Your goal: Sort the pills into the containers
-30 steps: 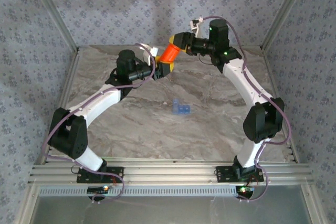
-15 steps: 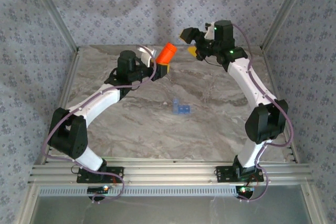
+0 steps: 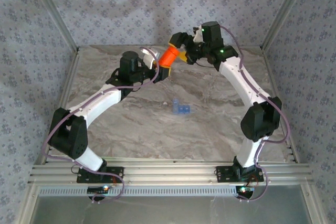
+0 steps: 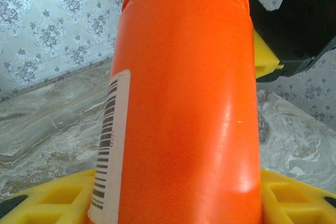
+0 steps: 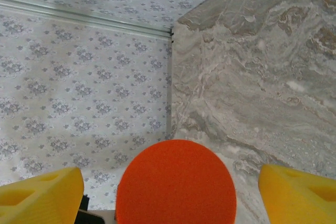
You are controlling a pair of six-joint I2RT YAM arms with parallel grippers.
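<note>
My left gripper (image 3: pixel 165 67) is shut on the lower part of an orange bottle (image 3: pixel 169 55), holding it tilted above the far middle of the table. The bottle's body (image 4: pixel 184 103), with a barcode label, stands between the yellow left fingers (image 4: pixel 52 198). My right gripper (image 3: pixel 179 49) is open around the bottle's top end (image 5: pixel 176 182), and its yellow fingers (image 5: pixel 39 192) leave a gap on each side. The small blue pill box, the containers (image 3: pixel 181 108), lies on the marble table's middle. No pills are in view.
The marble table (image 3: pixel 131 124) is walled by patterned panels behind and at both sides. The aluminium rail (image 3: pixel 168 174) with both arm bases runs along the near edge. The right gripper's dark body (image 4: pixel 302 19) sits close beside the bottle.
The right gripper let go of the bottle's top, drew back to the right with jaws spread, and has come back around the top. The left gripper kept hold of the bottle.
</note>
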